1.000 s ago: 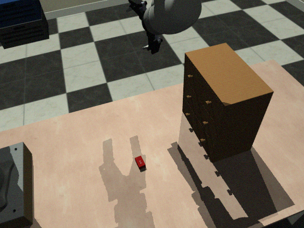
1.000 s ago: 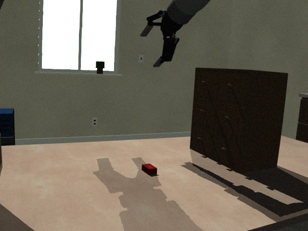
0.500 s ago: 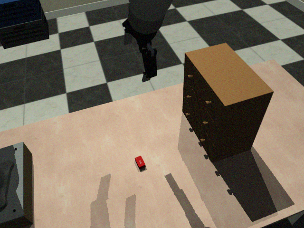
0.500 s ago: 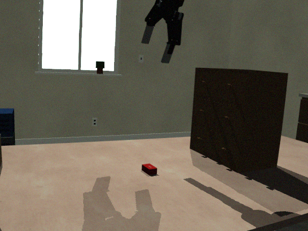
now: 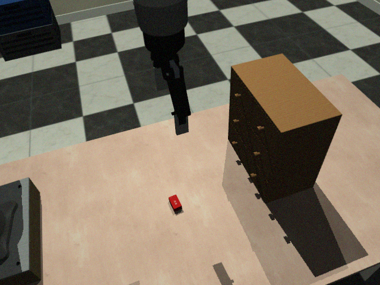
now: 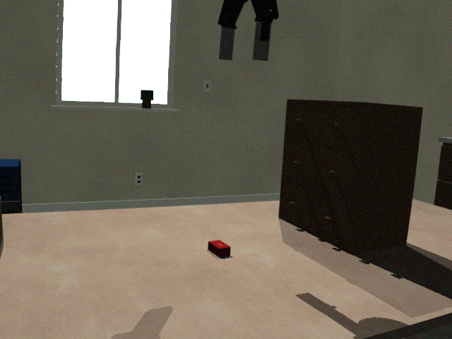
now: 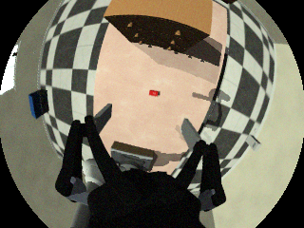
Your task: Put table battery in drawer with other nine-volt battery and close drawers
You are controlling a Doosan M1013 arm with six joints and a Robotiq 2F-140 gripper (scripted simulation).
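Nearest the wrist camera, at lower left and lower right of its frame, the gripper (image 5: 181, 130) (image 6: 244, 42) (image 7: 147, 117) that I steer from afar points down with its fingers spread wide and nothing between them, a posture I judge suited to descending over a small block. Closed drawers in the chest (image 5: 285, 95) (image 6: 350, 175) (image 7: 161, 10), upper right in the top view, suggest that I must still find the matching one. Beneath the tool and well apart from it, the red battery (image 5: 175, 202) (image 6: 219, 248) (image 7: 154, 93) lies on the table (image 5: 107, 190) (image 6: 109, 270) (image 7: 128, 81), at lower centre of the exterior view.

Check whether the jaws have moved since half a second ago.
Yes: in the top view the jaws now overlap the table's far edge; before, they were beyond it.
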